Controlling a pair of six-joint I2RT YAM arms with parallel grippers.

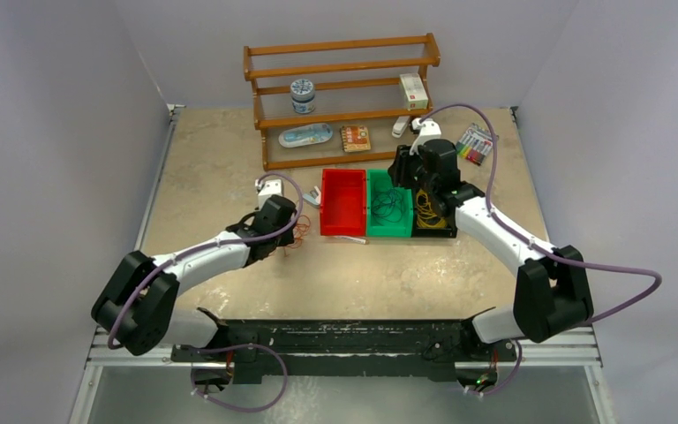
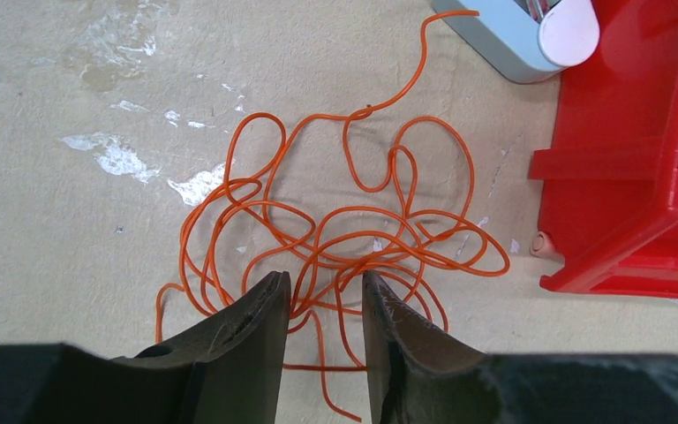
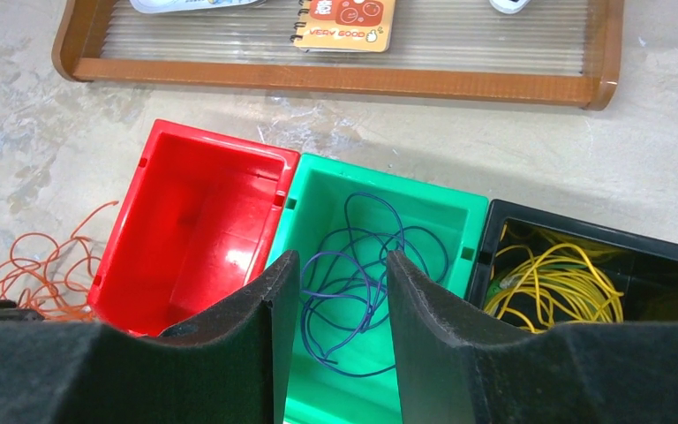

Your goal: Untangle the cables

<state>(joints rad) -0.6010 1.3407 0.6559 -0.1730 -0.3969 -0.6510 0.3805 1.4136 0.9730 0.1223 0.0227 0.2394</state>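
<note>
An orange-red cable [image 2: 353, 230] lies in loose loops on the table left of the red bin [image 2: 644, 177]; it also shows in the top view [image 1: 298, 233] and the right wrist view [image 3: 40, 269]. My left gripper [image 2: 322, 283] is open, its fingertips low over the near strands, holding nothing. A dark blue cable [image 3: 362, 265] lies in the green bin [image 1: 389, 205]. A yellow cable [image 3: 556, 287] lies in the black bin [image 1: 433, 216]. My right gripper [image 3: 342, 261] is open and empty above the green bin.
The red bin [image 1: 343, 201] holds nothing. A grey-and-white device [image 2: 530, 31] lies by its far left corner. A wooden rack [image 1: 344, 97] with small items stands at the back. A marker pack [image 1: 475, 144] lies at the back right.
</note>
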